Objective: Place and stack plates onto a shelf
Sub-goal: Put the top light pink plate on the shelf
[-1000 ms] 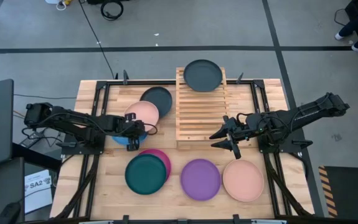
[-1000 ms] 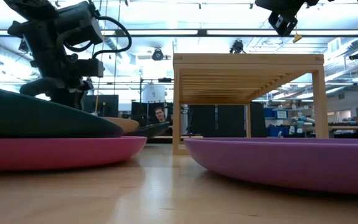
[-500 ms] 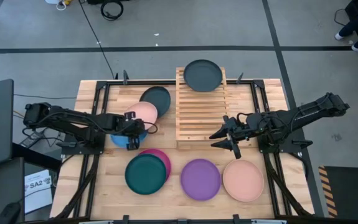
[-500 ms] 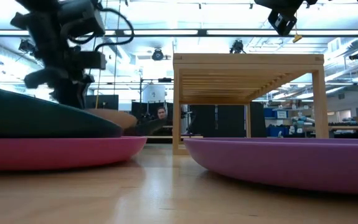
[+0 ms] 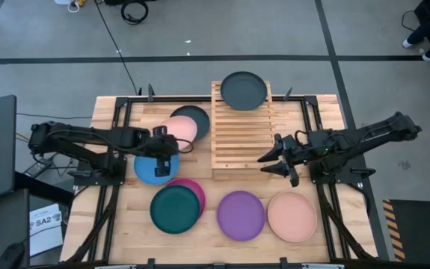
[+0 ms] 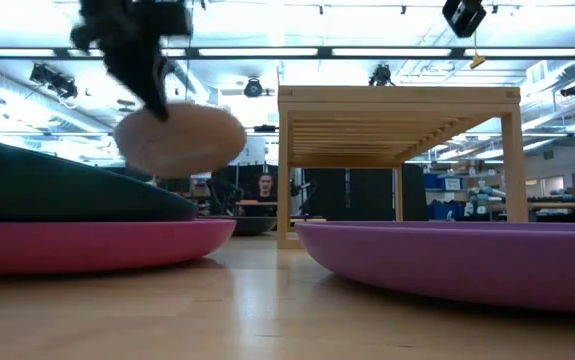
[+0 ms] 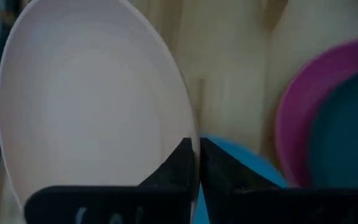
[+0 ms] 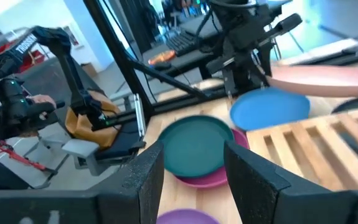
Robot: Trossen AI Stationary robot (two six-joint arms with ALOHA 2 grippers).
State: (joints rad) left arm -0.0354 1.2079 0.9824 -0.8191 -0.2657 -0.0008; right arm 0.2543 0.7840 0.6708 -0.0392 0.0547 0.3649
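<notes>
Shelf first: the light slatted wooden shelf (image 5: 241,125) stands at the middle of the wooden plank tabletop (image 5: 327,112), with one round dark grey plate (image 5: 243,90) lying on its far end. Beside the shelf on the left arm's side, a second dark grey plate (image 5: 197,116) rests on the table, partly covered. And there's the action: the left gripper (image 5: 164,143) has its fingers clamped on the rim of a round salmon pink plate (image 5: 179,128), and that plate is up off the table, hanging above the second dark grey plate and just beside the shelf's edge. From table height the pink plate (image 6: 180,140) floats tilted in the air under the gripper. The left wrist camera shows the two dark fingers (image 7: 182,163) pinched together on the plate's edge. Just below the gripper, the round blue plate (image 5: 155,167) lies bare on the wood.

Nearer the front edge: a teal plate (image 5: 175,208) sits on top of a magenta plate (image 5: 197,188), then a purple plate (image 5: 241,215), then another salmon pink plate (image 5: 292,216).

The right gripper (image 5: 277,163) hovers off the shelf's near right corner, fingers spread apart, holding nothing, above the table between the shelf and that second pink plate.
</notes>
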